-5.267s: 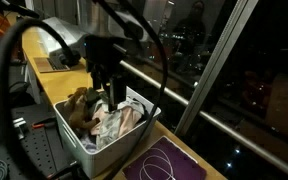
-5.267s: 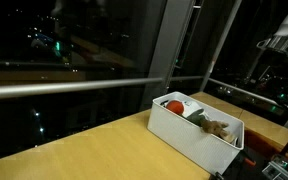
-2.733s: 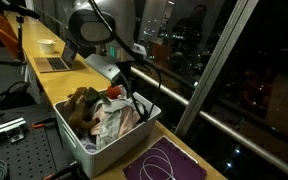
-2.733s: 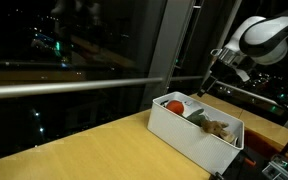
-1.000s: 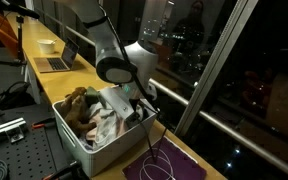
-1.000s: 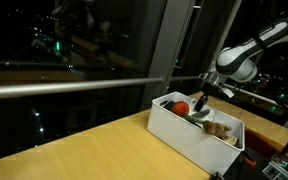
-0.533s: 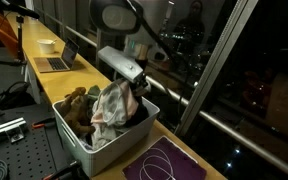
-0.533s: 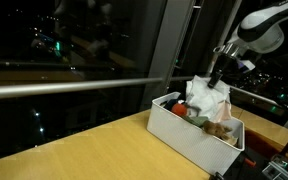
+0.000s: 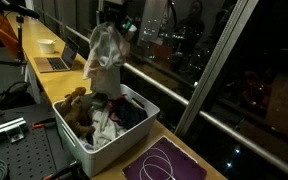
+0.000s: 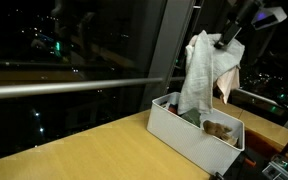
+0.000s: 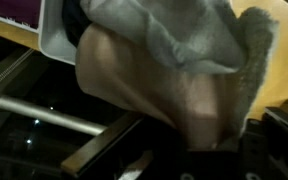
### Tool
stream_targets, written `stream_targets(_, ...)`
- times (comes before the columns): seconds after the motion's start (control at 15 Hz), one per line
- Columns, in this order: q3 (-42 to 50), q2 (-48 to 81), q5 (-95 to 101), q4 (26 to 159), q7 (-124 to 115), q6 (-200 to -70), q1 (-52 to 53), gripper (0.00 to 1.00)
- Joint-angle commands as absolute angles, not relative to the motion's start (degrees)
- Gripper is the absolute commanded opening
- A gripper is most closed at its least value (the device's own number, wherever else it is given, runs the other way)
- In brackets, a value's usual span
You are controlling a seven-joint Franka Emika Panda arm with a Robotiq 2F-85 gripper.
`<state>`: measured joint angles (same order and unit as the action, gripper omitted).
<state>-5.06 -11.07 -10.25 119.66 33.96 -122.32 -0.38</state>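
Cloth [image 10: 199, 75] is clamped at its top by the gripper [image 10: 224, 42] (upper right of frame), so it hangs above the bin [image 10: 179, 128]

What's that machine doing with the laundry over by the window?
A robot arm's gripper pinches a pale cloth by its top, so the cloth hangs down over a white bin on a wooden counter beside a dark window. The cloth's lower end reaches about the bin's rim; whether it is clear of the contents is hard to tell. Other clothes and a brown fuzzy item lie in the bin.
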Motion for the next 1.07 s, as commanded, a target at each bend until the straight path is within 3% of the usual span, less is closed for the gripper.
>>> stream_targets(0.0, -7.52, -13.24, -6.81, 114.31, 29.12, -117.64, 6.06, 0.05)
stream_targets(0.4, -12.04, -11.07, -3.80, 106.97, 23.29, -113.85, 13.10, 0.05)
stream_targets(0.67, -13.21, -9.85, -4.16, 109.57, 22.70, -116.04, 14.92, 0.05)
stream_targets(0.73, -13.43, -9.48, -4.03, 109.69, 22.59, -116.01, 15.19, 0.47)
stream_targets(0.8, -13.89, -8.83, -3.65, 110.12, 22.09, -116.62, 15.45, 0.47)
stream_targets(1.0, -14.08, -7.39, -3.52, 110.02, 21.75, -116.66, 15.60, 0.69)
